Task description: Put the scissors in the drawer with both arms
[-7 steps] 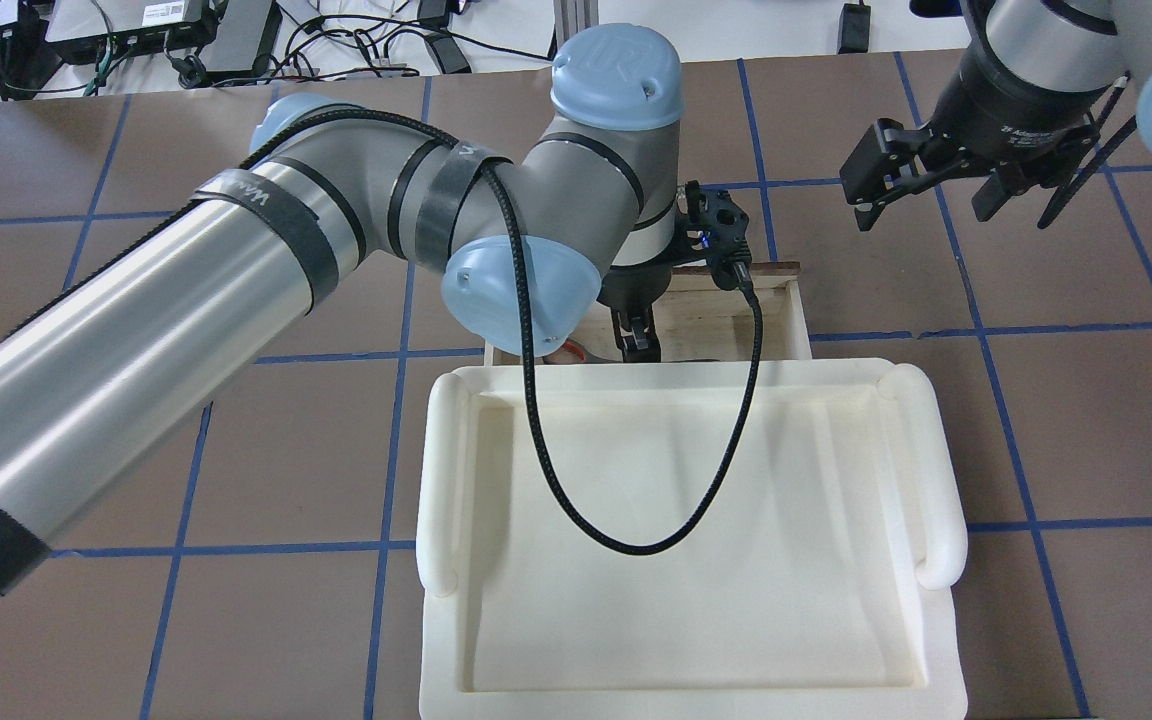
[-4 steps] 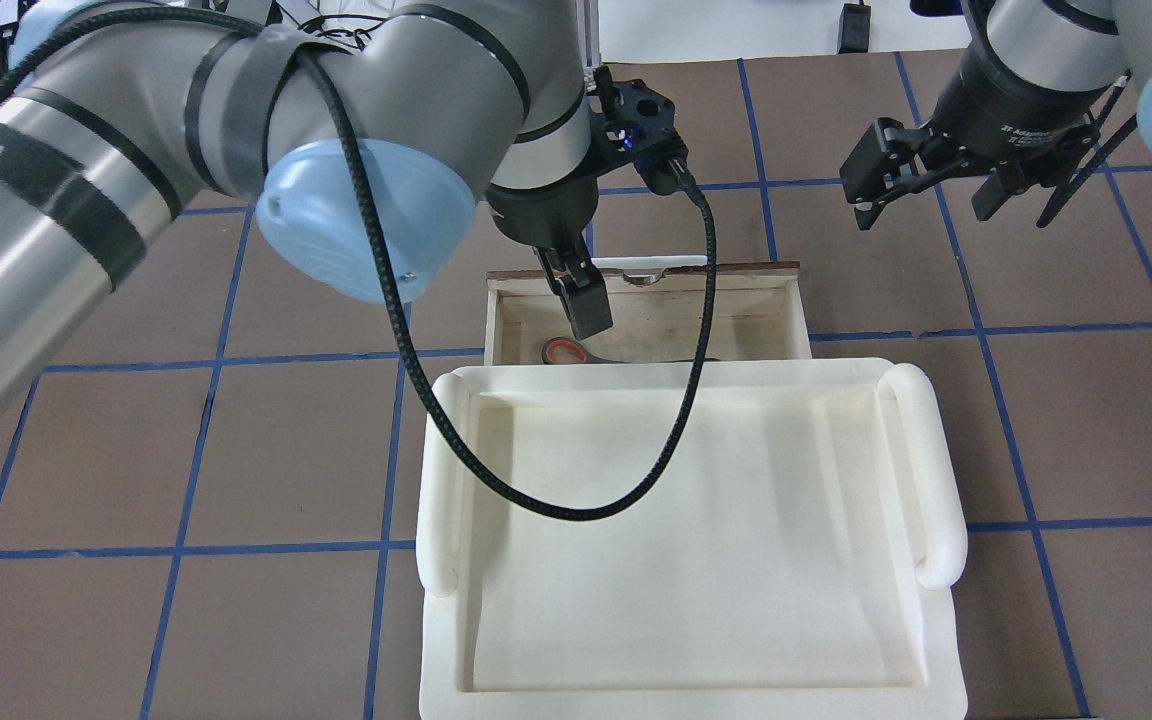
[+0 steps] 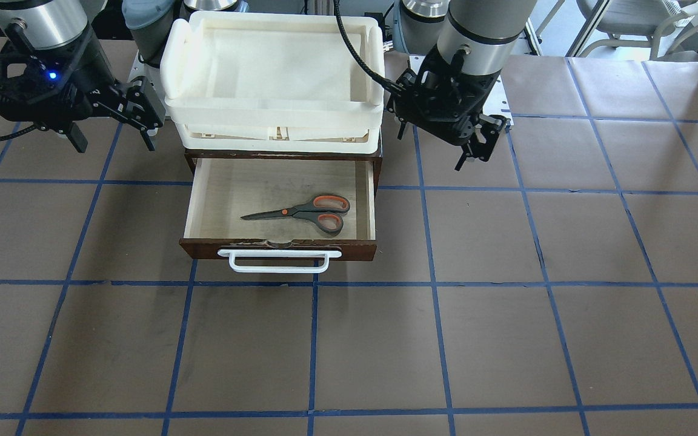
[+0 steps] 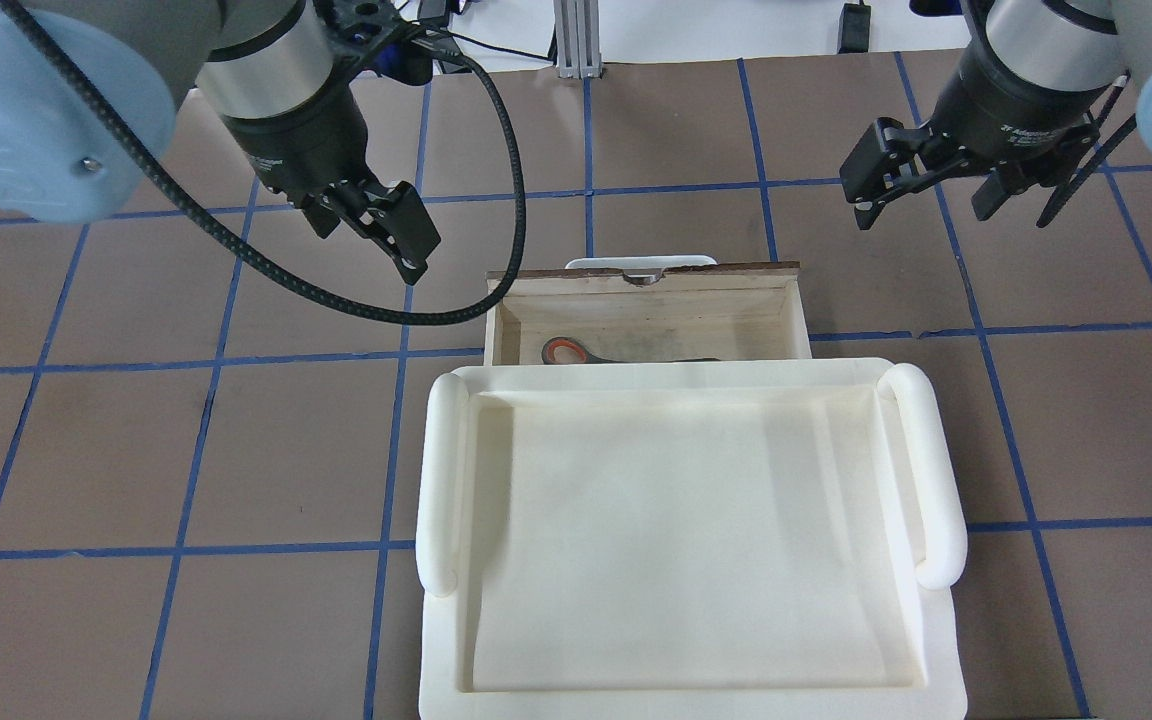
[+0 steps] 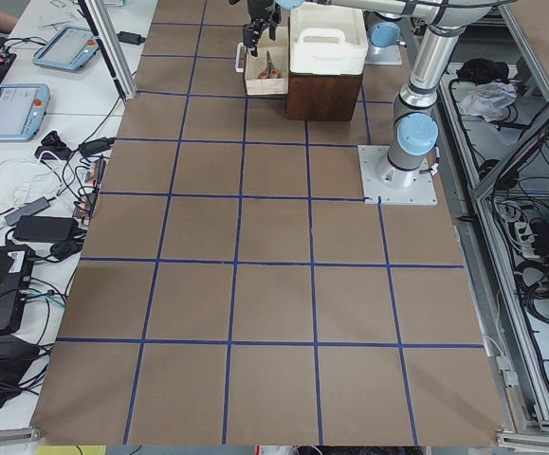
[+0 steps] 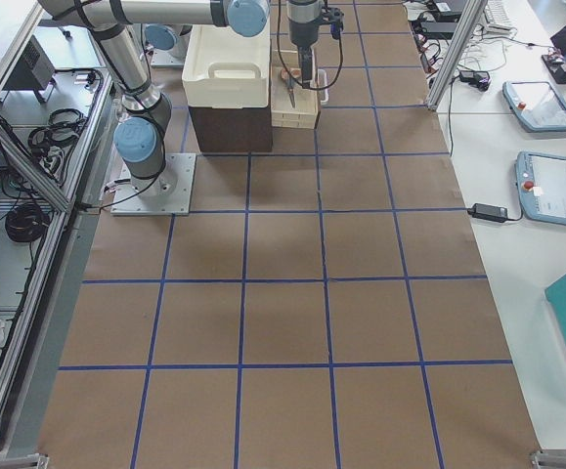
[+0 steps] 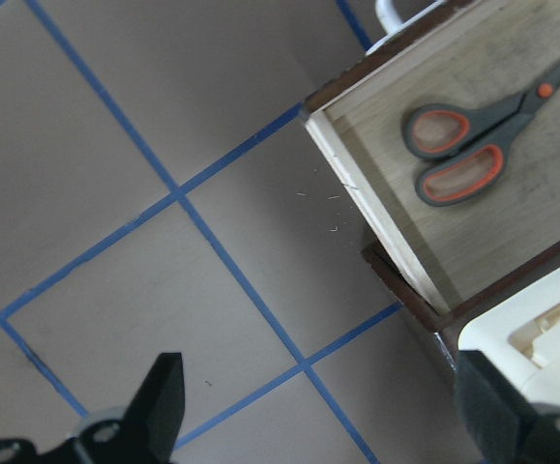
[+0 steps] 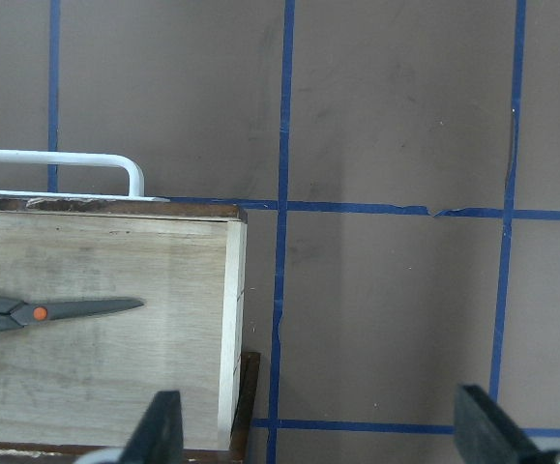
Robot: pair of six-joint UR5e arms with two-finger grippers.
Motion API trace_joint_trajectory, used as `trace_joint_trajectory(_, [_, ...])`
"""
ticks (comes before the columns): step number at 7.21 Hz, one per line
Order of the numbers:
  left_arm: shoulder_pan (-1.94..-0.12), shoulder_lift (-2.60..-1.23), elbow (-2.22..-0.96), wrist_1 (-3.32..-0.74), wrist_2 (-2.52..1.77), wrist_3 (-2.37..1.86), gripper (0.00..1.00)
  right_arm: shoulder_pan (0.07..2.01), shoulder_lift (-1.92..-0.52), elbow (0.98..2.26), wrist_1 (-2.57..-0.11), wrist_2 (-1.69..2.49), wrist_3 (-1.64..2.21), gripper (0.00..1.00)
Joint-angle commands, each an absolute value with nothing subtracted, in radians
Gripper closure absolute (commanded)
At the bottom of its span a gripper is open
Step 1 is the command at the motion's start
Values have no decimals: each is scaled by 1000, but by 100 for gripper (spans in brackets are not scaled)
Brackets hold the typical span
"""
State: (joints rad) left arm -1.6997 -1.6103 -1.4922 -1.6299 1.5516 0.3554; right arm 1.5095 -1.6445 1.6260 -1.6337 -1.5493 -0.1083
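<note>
The scissors (image 3: 300, 212) lie flat inside the open drawer (image 3: 276, 248), handles toward the robot's left; they also show in the overhead view (image 4: 576, 352) and both wrist views (image 7: 463, 159) (image 8: 57, 311). The drawer's white bar handle (image 3: 279, 261) faces away from the robot. My left gripper (image 4: 366, 230) is open and empty, hanging above the table to the left of the drawer (image 4: 636, 275). My right gripper (image 4: 924, 200) is open and empty, above the table to the right of the drawer. Neither touches the drawer.
A cream-white plastic tray (image 4: 436, 470) sits on top of the dark cabinet and hides the drawer's back part from overhead. The left arm's black cable (image 4: 496, 180) loops down near the drawer's left corner. Brown table with blue grid lines lies all around.
My left gripper has risen out of the drawer and swung away to the left, leaving the scissors lying in the drawer. The right arm has not moved.
</note>
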Motion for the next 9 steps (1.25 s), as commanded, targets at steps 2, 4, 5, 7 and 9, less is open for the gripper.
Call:
trace_joint_trajectory(2, [-1663, -1546, -1499, -1643, 1563, 85, 0, 1509, -1644, 1626, -1634, -1549, -109, 0])
trace_joint_trajectory(4, [-1596, -1539, -1520, -1658, 1551, 80, 1, 1509, -1644, 1626, -1634, -1549, -109, 0])
trace_joint_trajectory(5, [-1573, -1523, -1528, -1658, 1527, 80, 2, 1509, -1644, 1626, -1634, -1549, -109, 0])
trace_joint_trajectory(7, [-1575, -1500, -1532, -1658, 1557, 26, 2, 1508, -1644, 1626, -1634, -1549, -109, 0])
trace_joint_trajectory(9, [-1566, -1496, -1540, -1657, 1578, 26, 2, 1508, -1644, 1626, -1634, -1549, -109, 0])
